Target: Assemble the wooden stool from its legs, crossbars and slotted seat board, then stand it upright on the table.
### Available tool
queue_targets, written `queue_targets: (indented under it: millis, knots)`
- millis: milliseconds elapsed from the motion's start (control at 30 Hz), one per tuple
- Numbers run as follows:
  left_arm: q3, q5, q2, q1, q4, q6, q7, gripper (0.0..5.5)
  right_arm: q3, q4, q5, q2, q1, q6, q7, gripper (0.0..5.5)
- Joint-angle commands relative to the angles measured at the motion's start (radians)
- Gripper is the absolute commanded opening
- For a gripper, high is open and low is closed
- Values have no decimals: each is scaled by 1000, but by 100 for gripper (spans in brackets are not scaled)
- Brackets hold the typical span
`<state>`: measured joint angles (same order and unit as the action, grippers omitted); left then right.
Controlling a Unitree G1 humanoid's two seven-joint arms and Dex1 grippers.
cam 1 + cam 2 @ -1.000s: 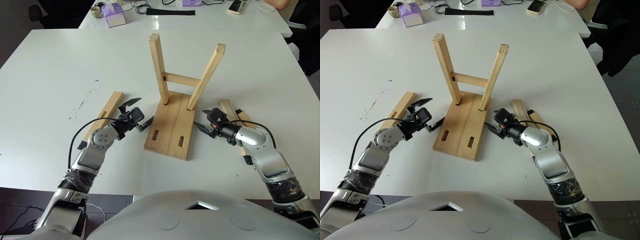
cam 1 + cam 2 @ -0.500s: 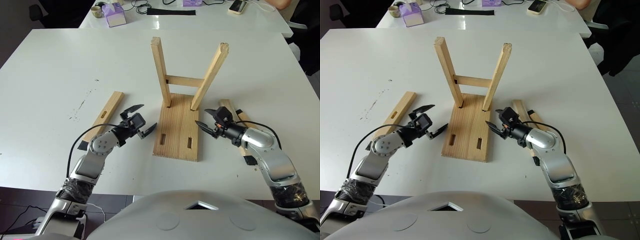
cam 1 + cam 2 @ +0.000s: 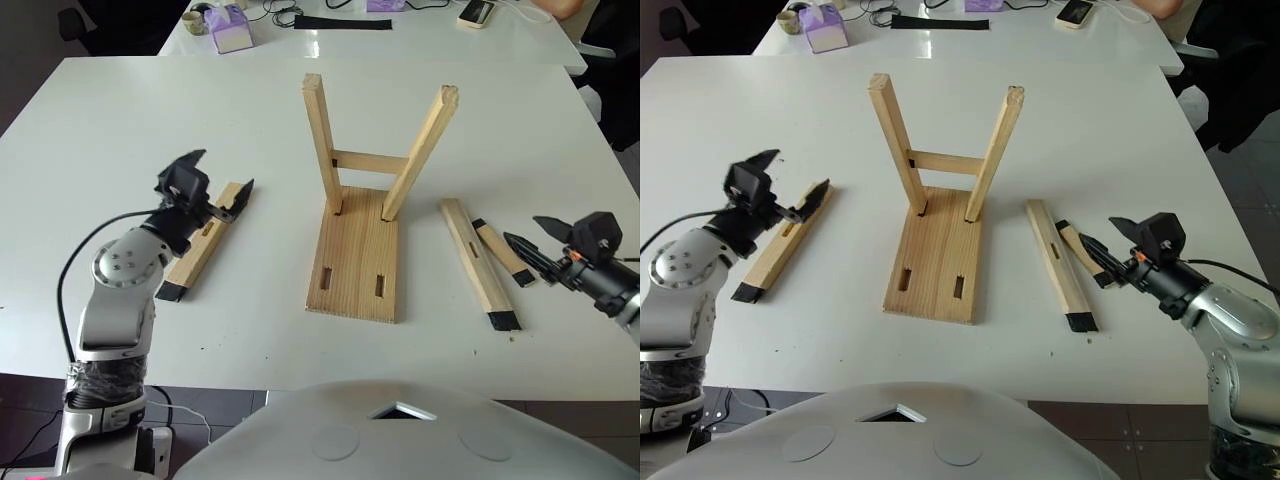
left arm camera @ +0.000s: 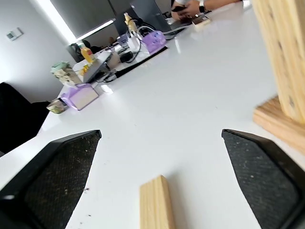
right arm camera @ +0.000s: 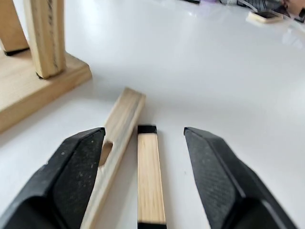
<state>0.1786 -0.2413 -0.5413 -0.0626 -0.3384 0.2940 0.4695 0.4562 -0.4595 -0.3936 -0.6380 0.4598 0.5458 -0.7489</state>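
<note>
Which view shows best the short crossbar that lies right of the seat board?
The right wrist view: the short crossbar shows close, both black ends visible, framed by the open right claw's fingers, beside the loose leg. The eye views show it farther off, and a claw finger crosses part of it.

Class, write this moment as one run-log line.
stage: two legs and crossbar set in seat board | left gripper: open by loose leg | right gripper: open near short bar, other leg
</note>
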Motion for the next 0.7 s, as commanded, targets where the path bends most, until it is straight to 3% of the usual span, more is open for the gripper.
queue_targets:
  millis: [33, 167, 467, 633, 700]
  knots:
    - [-8, -31, 35, -7, -50, 100, -35, 470, -2, 97, 12, -21, 29, -57, -49, 289]
    - [-32, -10, 53, -17, -53, 132, -59, 431, -31, 166, 31, -20, 16, -103, -59, 239]
    - [-61, 6, 51, 24, -27, 153, -62, 428, -75, 211, 53, -6, 15, -148, -46, 237]
    - [-87, 22, 64, 18, -31, 155, -69, 425, -120, 221, 90, -4, 10, -191, -34, 305]
    - [-93, 27, 64, 20, -29, 155, -69, 425, -134, 232, 98, -4, 7, -204, -33, 308]
